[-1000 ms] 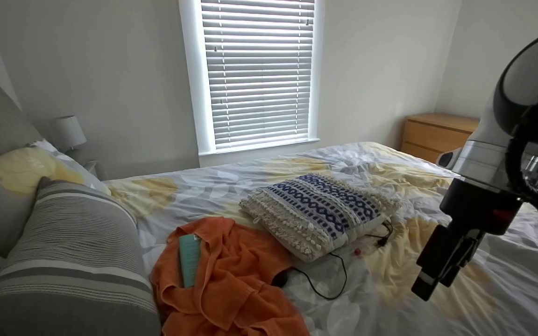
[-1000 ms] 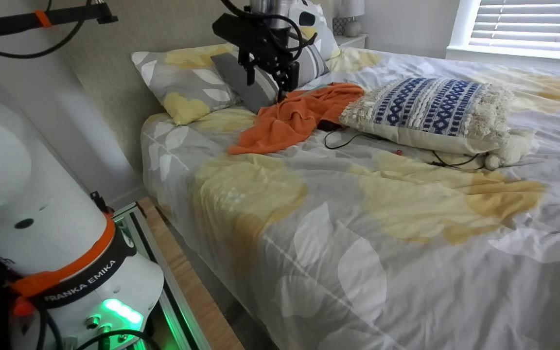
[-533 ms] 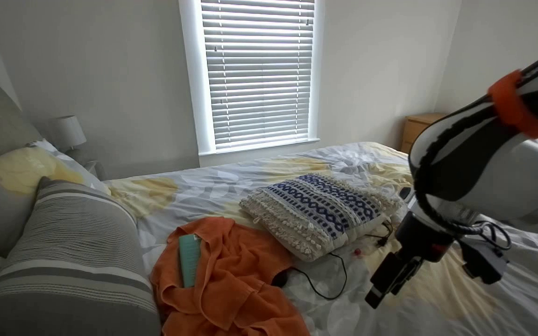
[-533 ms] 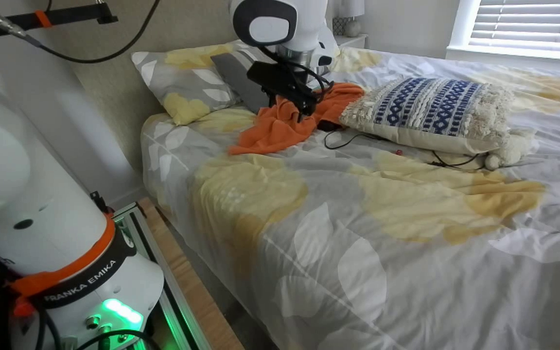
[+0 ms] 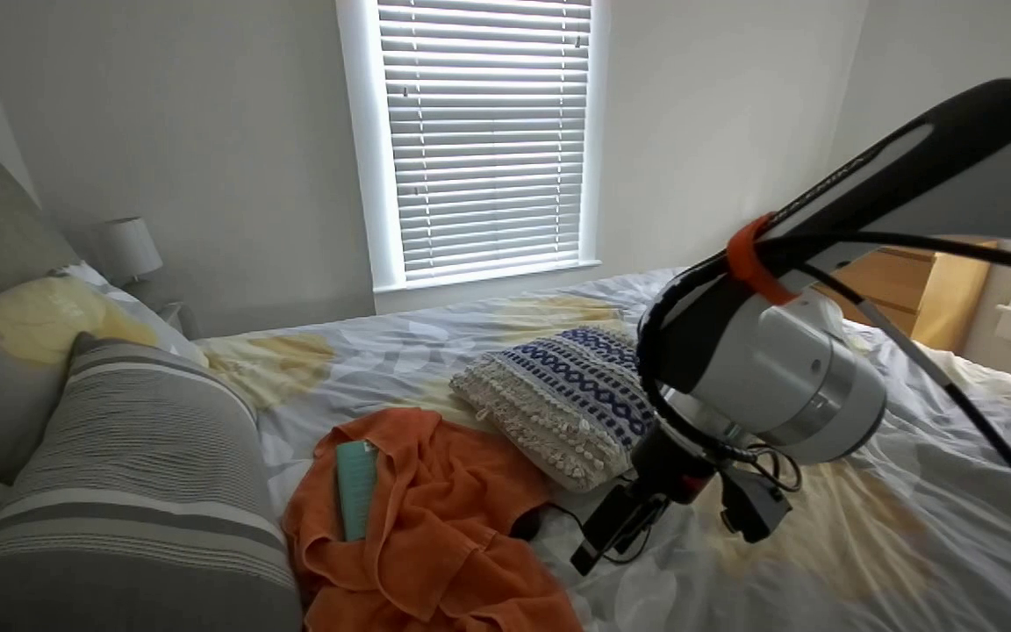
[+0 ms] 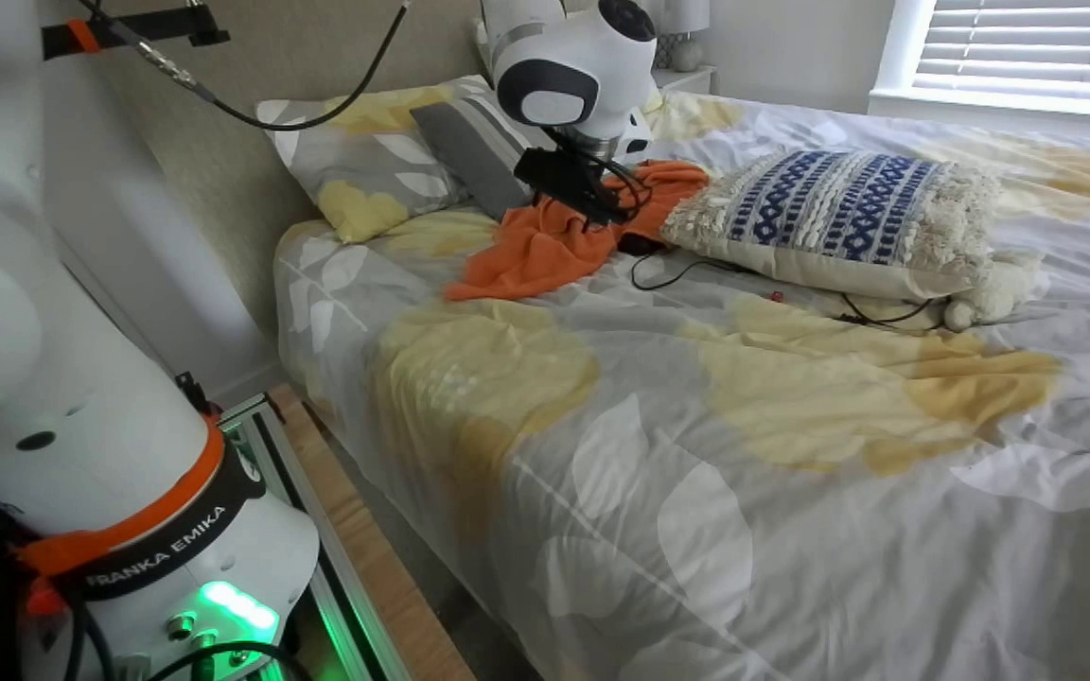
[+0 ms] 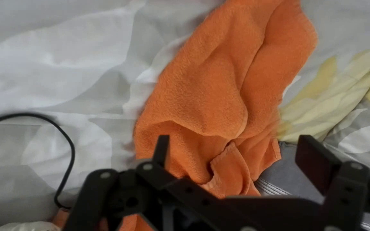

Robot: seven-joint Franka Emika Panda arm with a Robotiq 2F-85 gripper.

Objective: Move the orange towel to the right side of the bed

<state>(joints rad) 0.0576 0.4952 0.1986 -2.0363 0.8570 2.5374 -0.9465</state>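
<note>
The black two-fingered gripper point(image 7: 234, 141) hovers, jaws spread apart — and there's the rumpled orange cloth towel point(image 7: 210, 88), lying on the grey-and-yellow floral bed point(image 6: 744, 407) — between the grey striped pillow point(image 5: 137, 491) and fringed cream-and-blue cushion point(image 6: 834, 213).

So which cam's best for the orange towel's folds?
Wrist view: it looks down close on the orange towel, folds clear, though cropped, with the claw blocking some. Both exterior views show it smaller, from farther off, also incomplete.

FRANKA EMIKA on the black band point(image 6: 167, 551) of the robot base point(image 6: 271, 549), near left in an exterior view, small EMIKA on the arm point(image 5: 786, 364)
</note>
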